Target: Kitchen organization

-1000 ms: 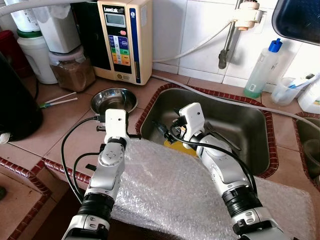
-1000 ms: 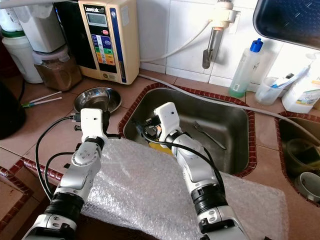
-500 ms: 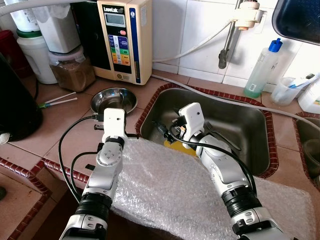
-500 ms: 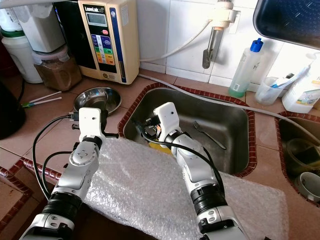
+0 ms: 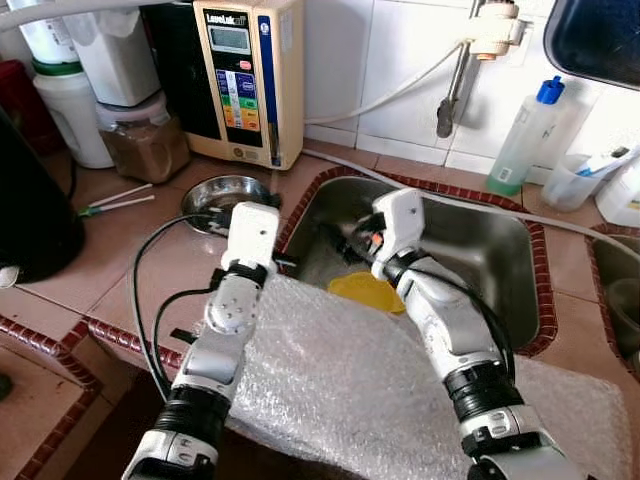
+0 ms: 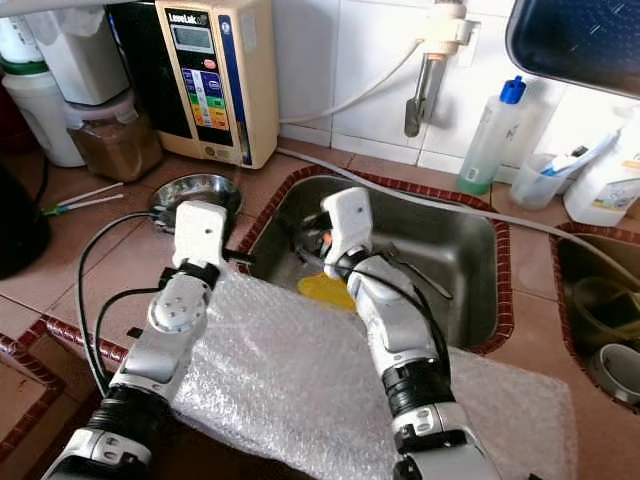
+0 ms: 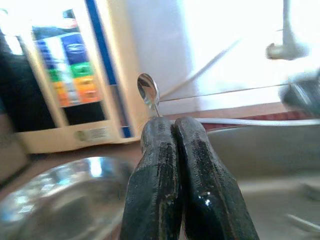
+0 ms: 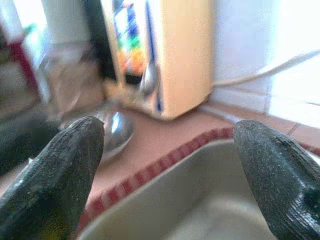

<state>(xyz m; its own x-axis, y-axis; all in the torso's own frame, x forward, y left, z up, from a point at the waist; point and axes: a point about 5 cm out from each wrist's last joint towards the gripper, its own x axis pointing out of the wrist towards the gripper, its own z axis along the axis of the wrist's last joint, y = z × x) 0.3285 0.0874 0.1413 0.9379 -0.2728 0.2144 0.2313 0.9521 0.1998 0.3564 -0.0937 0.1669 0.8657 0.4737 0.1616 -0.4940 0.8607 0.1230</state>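
Sink (image 5: 500, 250) | L claw (image 7: 172, 145) pinching spoon (image 7: 148, 92), moved fwd | R claw (image 8: 167, 165) wide, raised

spoon (image 7: 148, 91): shiny silver
left gripper (image 7: 175, 145) fingers: black
right gripper (image 8: 167, 165) fingers: black, textured
bowl (image 5: 225, 193): polished steel, beside sink
sink (image 5: 500, 260): grey steel, rim of dark red tiles with white grout
lid (image 5: 367, 291) in sink: yellow
counter (image 5: 120, 260): terracotta tiles
water unit (image 5: 250, 75) behind bowl: cream, blue stripe, multicolour buttons
bottle (image 5: 522, 140) behind sink: pale green, blue cap
bubble wrap (image 5: 340, 380): clear white
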